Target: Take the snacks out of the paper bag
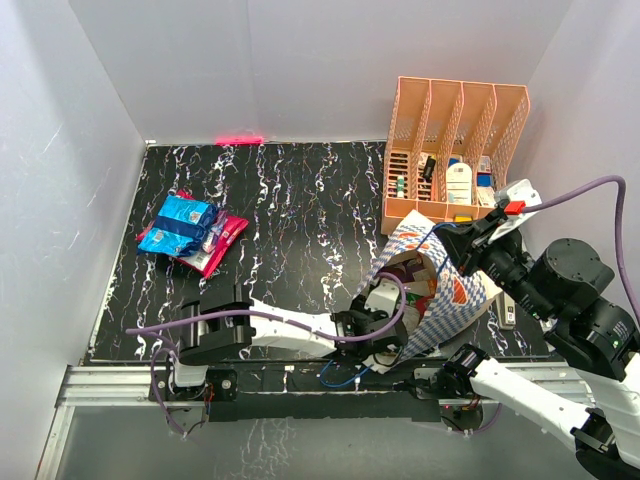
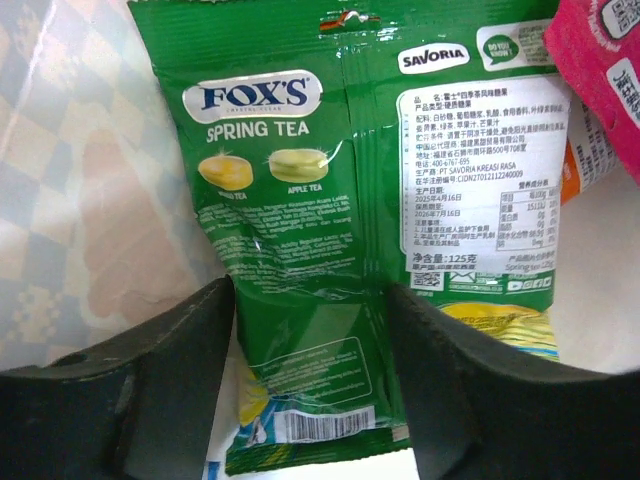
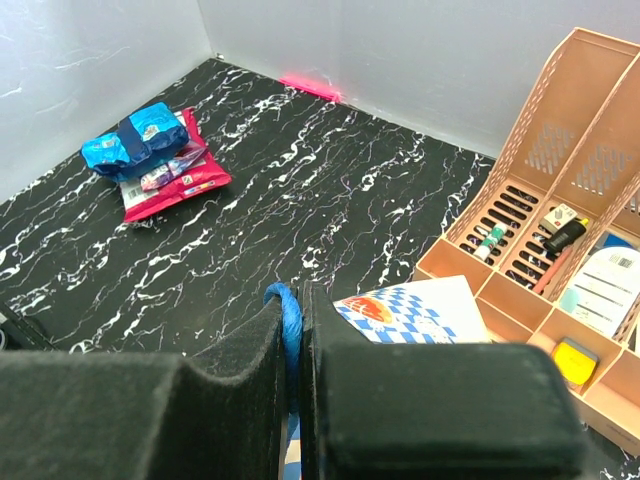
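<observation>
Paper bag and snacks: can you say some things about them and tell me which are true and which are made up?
1. The right gripper pinches the blue handle of the paper bag. True.
2. The left gripper is squeezing the green packet. False: its jaws stand open, one on either side of it.
3. A blue packet lies partly on a red packet on the table. True.
4. The orange rack is empty. False: it holds small things.

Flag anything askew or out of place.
Only the bag looks askew. It leans with its mouth gaping and hangs by its handle from the right gripper. Nothing looks spilled or torn.
</observation>
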Robot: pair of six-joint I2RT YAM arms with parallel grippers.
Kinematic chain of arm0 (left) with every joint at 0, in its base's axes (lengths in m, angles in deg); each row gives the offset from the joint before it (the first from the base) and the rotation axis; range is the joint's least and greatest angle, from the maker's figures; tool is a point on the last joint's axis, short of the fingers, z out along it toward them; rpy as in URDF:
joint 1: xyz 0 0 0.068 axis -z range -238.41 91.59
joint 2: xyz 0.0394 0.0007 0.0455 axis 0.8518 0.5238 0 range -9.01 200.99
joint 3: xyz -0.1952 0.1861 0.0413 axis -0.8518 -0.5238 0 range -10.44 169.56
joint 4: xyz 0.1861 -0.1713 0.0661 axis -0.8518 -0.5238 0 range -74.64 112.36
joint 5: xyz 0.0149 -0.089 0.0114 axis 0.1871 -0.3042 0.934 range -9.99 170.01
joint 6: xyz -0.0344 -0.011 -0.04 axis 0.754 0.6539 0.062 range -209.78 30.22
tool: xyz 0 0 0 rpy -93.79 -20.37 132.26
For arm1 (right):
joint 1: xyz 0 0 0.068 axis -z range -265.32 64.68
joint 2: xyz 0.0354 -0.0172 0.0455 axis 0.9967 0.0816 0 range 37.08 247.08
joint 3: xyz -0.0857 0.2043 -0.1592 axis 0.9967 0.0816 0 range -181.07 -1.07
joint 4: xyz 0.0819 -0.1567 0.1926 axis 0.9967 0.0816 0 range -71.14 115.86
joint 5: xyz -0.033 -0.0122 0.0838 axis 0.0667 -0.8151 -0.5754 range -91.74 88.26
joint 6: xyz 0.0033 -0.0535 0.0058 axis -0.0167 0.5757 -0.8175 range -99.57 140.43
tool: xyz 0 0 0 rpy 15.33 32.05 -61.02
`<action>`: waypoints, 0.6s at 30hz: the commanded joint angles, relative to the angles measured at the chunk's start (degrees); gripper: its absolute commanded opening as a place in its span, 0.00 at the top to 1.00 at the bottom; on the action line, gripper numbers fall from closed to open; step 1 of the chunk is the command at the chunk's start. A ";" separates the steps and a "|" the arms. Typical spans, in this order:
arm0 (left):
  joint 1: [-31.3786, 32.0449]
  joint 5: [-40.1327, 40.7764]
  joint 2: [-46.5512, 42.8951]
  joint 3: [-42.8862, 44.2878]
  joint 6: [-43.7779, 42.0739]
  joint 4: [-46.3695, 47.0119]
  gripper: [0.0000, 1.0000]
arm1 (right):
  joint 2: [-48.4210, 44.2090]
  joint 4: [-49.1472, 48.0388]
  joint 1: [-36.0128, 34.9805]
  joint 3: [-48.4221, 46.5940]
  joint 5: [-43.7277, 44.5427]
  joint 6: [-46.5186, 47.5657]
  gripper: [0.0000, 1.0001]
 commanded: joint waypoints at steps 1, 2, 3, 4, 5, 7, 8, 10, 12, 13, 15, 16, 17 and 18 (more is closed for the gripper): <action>-0.05 0.45 3.36 -0.29 1.57 -5.37 0.48 | -0.54 -7.13 -0.18 -0.76 0.65 0.15 0.93; -0.04 0.56 3.26 -0.07 1.23 -5.52 0.54 | -0.63 -7.13 -0.20 -0.83 0.65 0.21 0.93; -0.05 0.61 3.11 0.19 0.72 -5.55 0.60 | -0.67 -7.07 -0.20 -0.82 0.67 0.21 0.93; 0.01 0.83 2.82 0.50 0.17 -5.71 0.69 | -0.63 -7.00 -0.18 -0.83 0.73 0.20 0.93; -0.05 1.00 2.52 0.88 -0.07 -6.15 0.76 | -0.70 -6.96 -0.24 -0.78 0.97 0.19 0.93; -0.03 0.59 1.44 1.42 -1.17 -6.34 0.92 | -0.84 -6.96 -0.21 -0.80 1.21 0.30 0.93; 0.02 0.36 0.90 1.68 -1.82 -6.55 0.97 | -0.89 -7.02 -0.21 -0.72 1.25 0.40 0.93; 0.03 -0.45 -0.55 2.60 -3.08 -7.27 1.00 | -0.88 -7.21 -0.17 -0.65 1.38 0.46 0.93; 0.03 -1.66 -2.37 3.09 -4.19 -8.03 1.00 | -0.97 -7.58 -0.21 -0.24 1.44 0.52 0.93; 0.00 -2.41 -3.61 3.12 -4.94 -8.12 1.00 | -0.98 -7.84 -0.18 -0.04 1.58 0.52 0.93; 0.04 -4.06 -6.54 3.01 -6.30 -8.42 1.00 | -1.47 -8.78 -0.17 1.07 1.91 0.55 0.93; 0.08 -4.92 -8.03 2.94 -7.06 -8.65 1.00 | -1.80 -9.51 -0.17 1.75 2.27 0.73 0.93; 0.08 -6.41 -9.64 2.79 -7.77 -9.02 1.00 | -2.16 -10.23 -0.18 2.40 2.77 0.86 0.93; 0.08 -7.64 -11.26 2.70 -8.48 -9.35 1.00 | -2.51 -11.09 -0.23 2.94 3.24 0.87 0.93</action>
